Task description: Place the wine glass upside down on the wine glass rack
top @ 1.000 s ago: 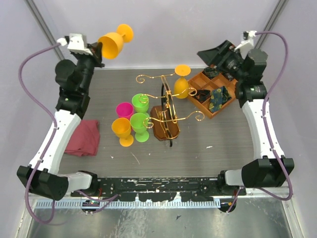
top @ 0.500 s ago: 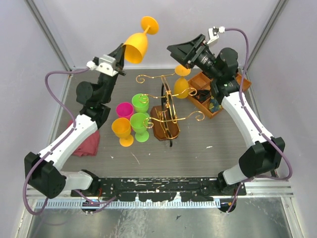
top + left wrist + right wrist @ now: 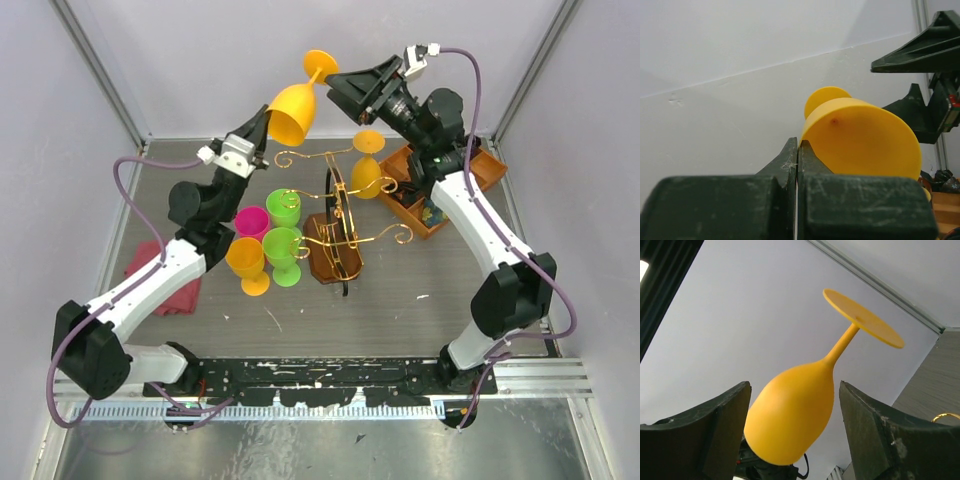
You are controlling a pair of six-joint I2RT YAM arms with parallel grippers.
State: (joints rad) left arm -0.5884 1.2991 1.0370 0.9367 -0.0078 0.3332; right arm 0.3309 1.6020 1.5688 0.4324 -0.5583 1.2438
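Now: I hold wine glass by rim in clenched left claw, high above far end of rack, foot tilted up. Right claw spread wide just short of stem, likely for handover regrip.

Left wrist view: wine glass stem concealed by bowl, rim partly behind left hand. Right wrist view: bowl mouth unseen. Top view: tray contents indistinct, partly behind right arm.

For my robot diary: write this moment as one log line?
left fingers: shut on wine glass rim | right fingers: open, beside glass | glass: aloft, foot up | rack: not reached
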